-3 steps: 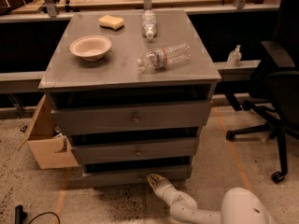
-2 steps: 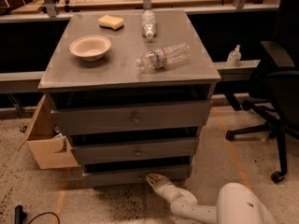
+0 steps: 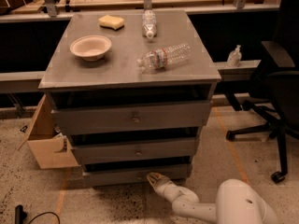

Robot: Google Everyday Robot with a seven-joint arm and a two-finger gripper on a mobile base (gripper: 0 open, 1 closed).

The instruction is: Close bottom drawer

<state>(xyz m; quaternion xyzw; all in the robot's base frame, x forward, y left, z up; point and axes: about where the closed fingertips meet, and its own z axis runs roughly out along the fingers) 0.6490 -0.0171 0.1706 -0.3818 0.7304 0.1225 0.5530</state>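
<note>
Gripper (image 3: 156,178) is down at 6 o'clock, can't tell if it's spread or pressed together. It's nosed up against the bottom drawer (image 3: 112,176) front at its 12, probably to shove it in. Arm (image 3: 198,208) trails off toward 4 o'clock.

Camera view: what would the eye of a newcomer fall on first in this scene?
The grey three-drawer cabinet fills the centre, and the white robot arm's gripper sits low, right by the front of the slim grey bottom drawer. On the cabinet's top, a clear plastic bottle lies on its side, with a pale paper bowl to its left.
</note>
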